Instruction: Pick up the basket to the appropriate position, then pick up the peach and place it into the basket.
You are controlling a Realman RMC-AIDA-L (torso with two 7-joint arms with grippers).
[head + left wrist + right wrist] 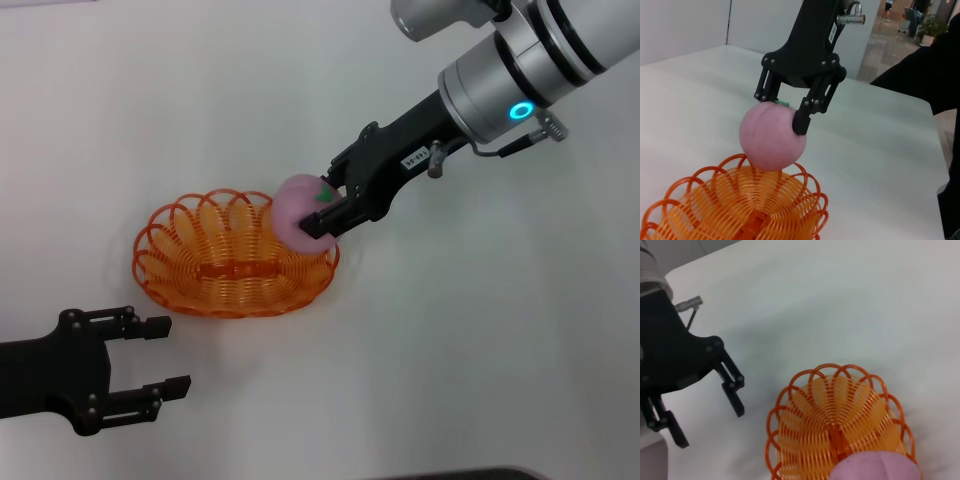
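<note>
The orange wire basket (215,262) sits on the white table, left of centre. My right gripper (322,208) is opening to let go of the pink peach (298,214) just above the basket's right rim. The left wrist view shows the peach (771,135) in the right gripper (780,116) over the basket (740,210). The right wrist view shows the peach (875,466) over the basket (835,420). My left gripper (160,355) is open and empty near the table's front left, apart from the basket; it also shows in the right wrist view (707,410).
The white table (480,330) stretches all around the basket. In the left wrist view its far edge (920,100) borders a hallway floor.
</note>
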